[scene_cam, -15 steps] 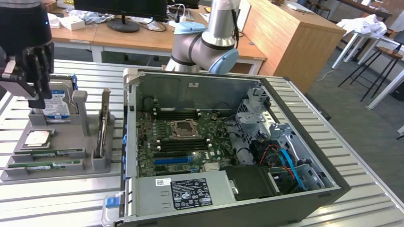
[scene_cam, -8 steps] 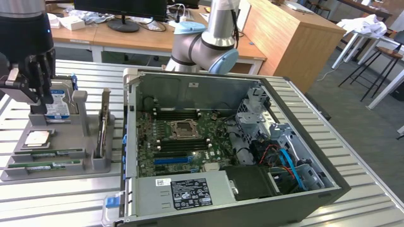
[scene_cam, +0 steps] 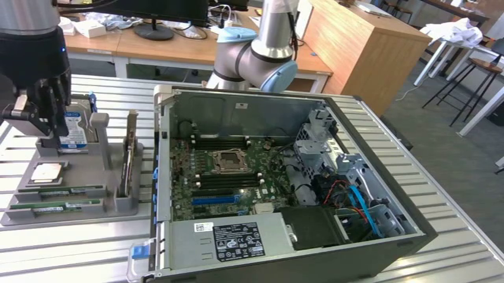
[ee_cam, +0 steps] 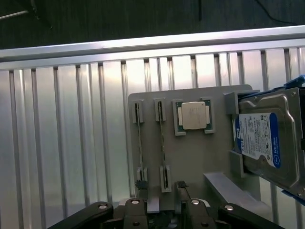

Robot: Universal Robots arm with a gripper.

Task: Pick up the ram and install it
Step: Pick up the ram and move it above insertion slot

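Observation:
Two rams lie side by side in slots of a grey holder (scene_cam: pixel 110 207) at the exterior view's left: one ram (scene_cam: pixel 72 191) and a second ram (scene_cam: pixel 56 206) nearer the front. From the wrist they appear edge-on as thin strips, one ram (ee_cam: pixel 138 140) and the other ram (ee_cam: pixel 163 143). My gripper (scene_cam: pixel 38 125) hangs well above the holder, over its back end near the hard drive. In the wrist view the gripper (ee_cam: pixel 161 198) is open and holds nothing, its fingers (ee_cam: pixel 139 185) straddling the end of the inner strip.
The holder also carries a CPU (ee_cam: pixel 193 116), a blue-labelled hard drive (ee_cam: pixel 259 138) and an upright expansion card (scene_cam: pixel 130 156). An open computer case (scene_cam: pixel 236 97) with its motherboard (scene_cam: pixel 228 177) and black memory slots fills the middle of the slatted metal table (scene_cam: pixel 441 147).

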